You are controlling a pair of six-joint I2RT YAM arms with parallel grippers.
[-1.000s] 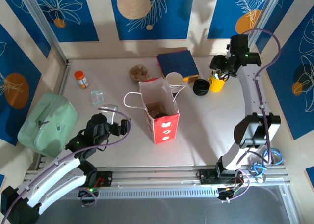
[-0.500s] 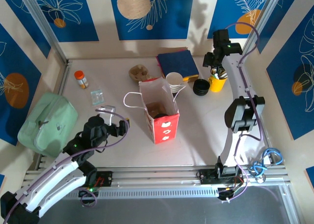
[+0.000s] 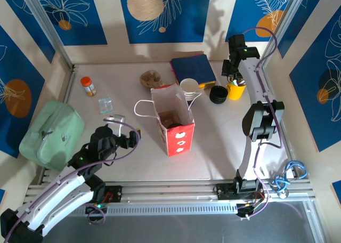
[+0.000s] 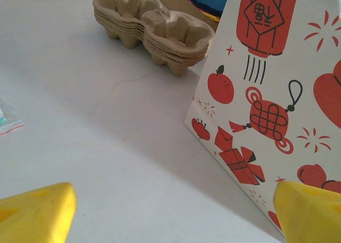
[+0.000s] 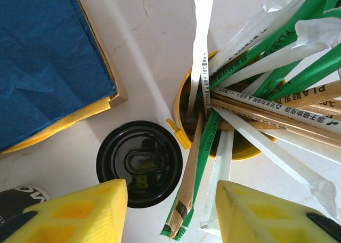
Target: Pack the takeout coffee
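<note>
Swung in over the yellow cup (image 3: 235, 91) with the right gripper (image 5: 169, 192), jaws narrower yet parted round its wrapped utensils (image 5: 256, 102) (left gripper (image 4: 173, 213) unmoved, spread wide), black lid (image 5: 139, 163) just beside it, white paper cup (image 3: 188, 86) farther left.

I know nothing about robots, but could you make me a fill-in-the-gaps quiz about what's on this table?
1. The round lid on the table is ____ in colour.
2. The wrapped utensils stand in a ____ cup.
3. The soft pouch at the table's left is pale ____.
4. The paper bag stands with its mouth ____.
Missing words: black; yellow; green; open.
</note>
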